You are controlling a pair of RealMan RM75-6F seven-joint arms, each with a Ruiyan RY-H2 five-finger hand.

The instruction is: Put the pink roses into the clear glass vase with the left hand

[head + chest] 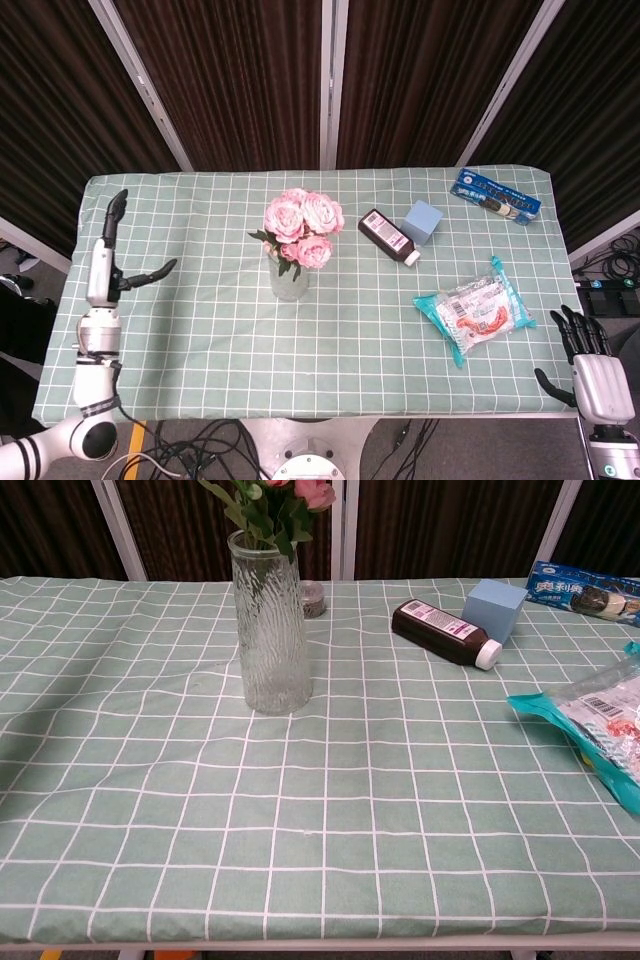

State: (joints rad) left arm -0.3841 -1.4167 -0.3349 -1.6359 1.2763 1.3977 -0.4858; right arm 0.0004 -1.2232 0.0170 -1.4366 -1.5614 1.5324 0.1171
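The pink roses [301, 227] stand in the clear glass vase [288, 281], blooms upright above its rim. In the chest view the ribbed vase [268, 626] stands upright on the cloth with green stems and the roses [305, 490] rising from its mouth. My left hand [106, 260] is at the table's left edge, well away from the vase, fingers spread and holding nothing. My right hand [587, 358] hangs off the table's right front corner, fingers apart and empty. Neither hand shows in the chest view.
A dark bottle [389, 237] lies beside a blue box [423, 221] right of the vase. A blue biscuit pack [496, 196] sits at the back right, a teal snack bag [474, 311] at the right front. A small round tin [313, 597] sits behind the vase.
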